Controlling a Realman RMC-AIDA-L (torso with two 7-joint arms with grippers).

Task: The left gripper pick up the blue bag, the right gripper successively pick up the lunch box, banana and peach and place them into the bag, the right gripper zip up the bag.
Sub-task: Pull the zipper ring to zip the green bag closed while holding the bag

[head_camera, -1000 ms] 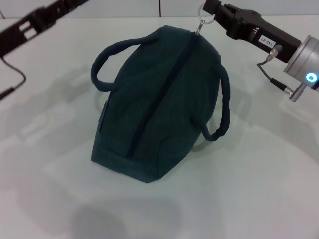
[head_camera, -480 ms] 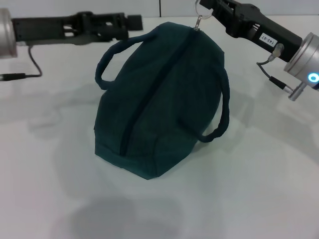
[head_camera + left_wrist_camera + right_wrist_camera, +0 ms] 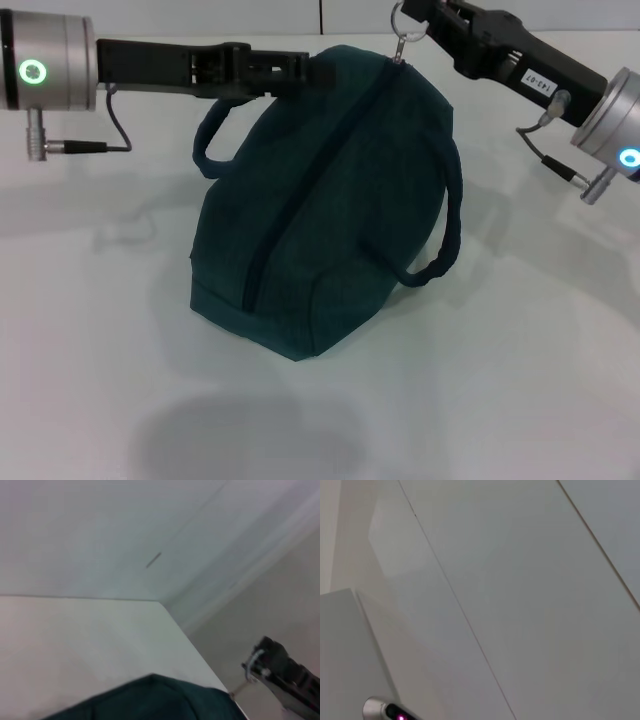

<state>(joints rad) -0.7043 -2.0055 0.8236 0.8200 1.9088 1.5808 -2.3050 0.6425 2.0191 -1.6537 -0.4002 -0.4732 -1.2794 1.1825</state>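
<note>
The dark blue fabric bag (image 3: 325, 200) stands zipped on the white table (image 3: 520, 380); the right gripper (image 3: 420, 22) pinches its metal zipper ring (image 3: 402, 20), while the left gripper (image 3: 300, 72) moves over the bag's top, grip unclear

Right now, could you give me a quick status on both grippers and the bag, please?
Right gripper at the zipper pull ring, far end of blue bag. Left gripper at the bag's top, near one handle. Zipper closed. Nothing in the way.
</note>
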